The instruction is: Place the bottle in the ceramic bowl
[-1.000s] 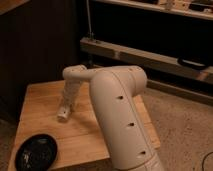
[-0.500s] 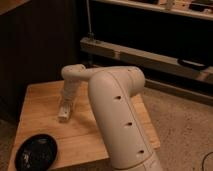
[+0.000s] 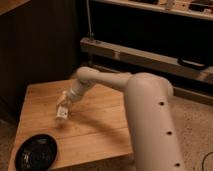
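1 arm (image 3: 150,115) is rising from 5 o'clock as a thick white column, with the forearm reaching toward 9 o'clock over the wooden table (image 3: 100,127) and the wrist angling down. The gripper (image 3: 63,108) is hanging over the table's left-middle, clenched on the bottle (image 3: 61,116). The ceramic bowl (image 3: 35,152), black and glossy, is sitting at 7 o'clock from the gripper by the table's front-left corner, well apart from it. A metal rail (image 3: 130,52) is running behind at 12 o'clock. The bottle is showing small, white and slightly tilted, throwing a shadow just below.

White bottle (image 3: 61,115) held by gripper (image 3: 63,107) above table (image 3: 100,127); black bowl (image 3: 36,152) apart.
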